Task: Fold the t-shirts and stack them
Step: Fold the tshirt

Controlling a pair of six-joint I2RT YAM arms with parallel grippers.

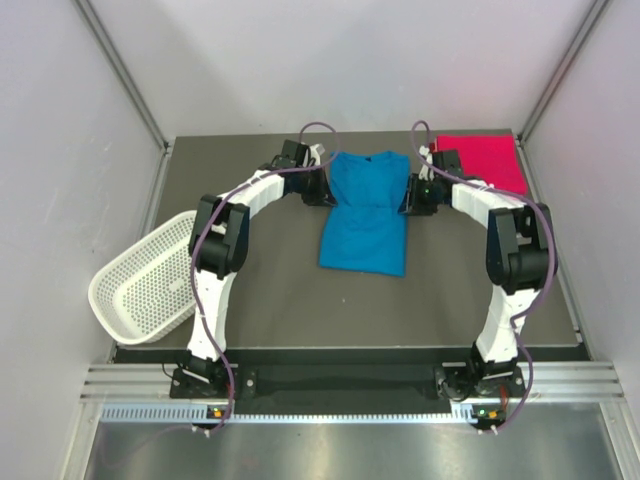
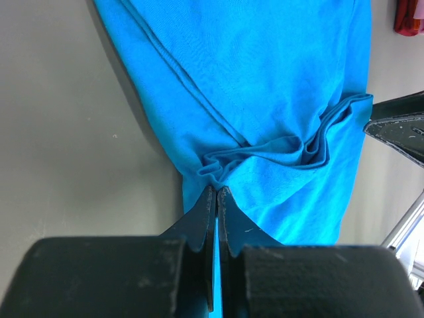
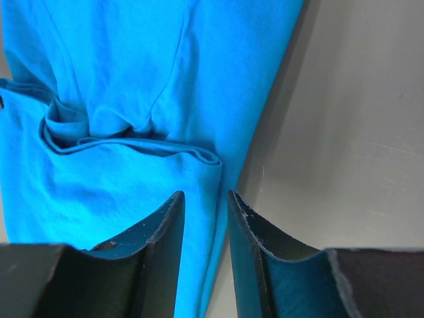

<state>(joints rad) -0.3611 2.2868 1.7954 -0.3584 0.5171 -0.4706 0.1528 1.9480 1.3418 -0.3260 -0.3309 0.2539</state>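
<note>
White mesh basket [image 1: 150, 265] hangs tilted off the counter's [image 1: 400, 310] left edge; both shirts lie outside it. Blue t-shirt [image 1: 365, 215] mid-counter, with a bunched crease across its middle. Pink-red t-shirt [image 1: 485, 160] flat at far right corner. Left end effector [image 2: 216, 195] is pinched closed on the blue t-shirt's edge at the crease. Right end effector [image 3: 205, 202] has its fingers parted, straddling the opposite edge.

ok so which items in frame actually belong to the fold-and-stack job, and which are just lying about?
Job:
- blue t-shirt, pinched by the left gripper
- right gripper, jaws parted at the blue shirt's edge
- pink-red t-shirt, far right corner

Lying about:
- white mesh basket, tilted at the left edge of the table
</note>
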